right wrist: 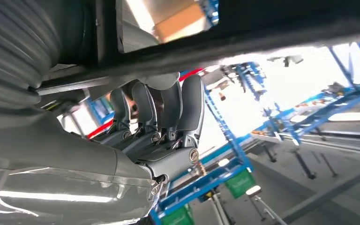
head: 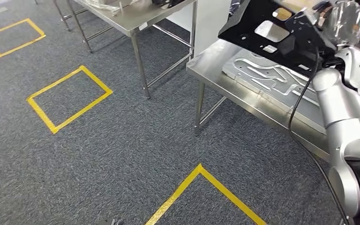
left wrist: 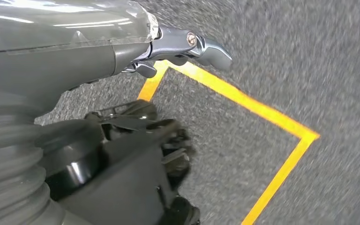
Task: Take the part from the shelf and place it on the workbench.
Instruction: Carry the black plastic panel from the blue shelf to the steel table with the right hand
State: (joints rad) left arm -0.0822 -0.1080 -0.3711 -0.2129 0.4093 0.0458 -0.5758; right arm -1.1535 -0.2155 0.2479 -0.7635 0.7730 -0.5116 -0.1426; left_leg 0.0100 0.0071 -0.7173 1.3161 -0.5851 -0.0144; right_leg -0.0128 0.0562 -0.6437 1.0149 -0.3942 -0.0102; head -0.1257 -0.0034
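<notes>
In the head view my right hand (head: 348, 18) is raised at the upper right and grips a black sheet-metal part (head: 267, 33) with cut-out holes. The part hangs tilted above the steel workbench (head: 211, 70), over a grey machined plate (head: 267, 77) lying on it. The right wrist view shows my fingers (right wrist: 168, 112) curled up against the dark part (right wrist: 272, 28). My left hand (left wrist: 192, 47) hangs low over the carpet, its visible finger stretched out with nothing in it.
A second steel table (head: 136, 18) stands behind and left of the workbench. Yellow tape rectangles (head: 70, 98) mark the grey carpet, one corner (head: 201, 173) close in front of me. A black cable (head: 302, 98) runs along my right arm.
</notes>
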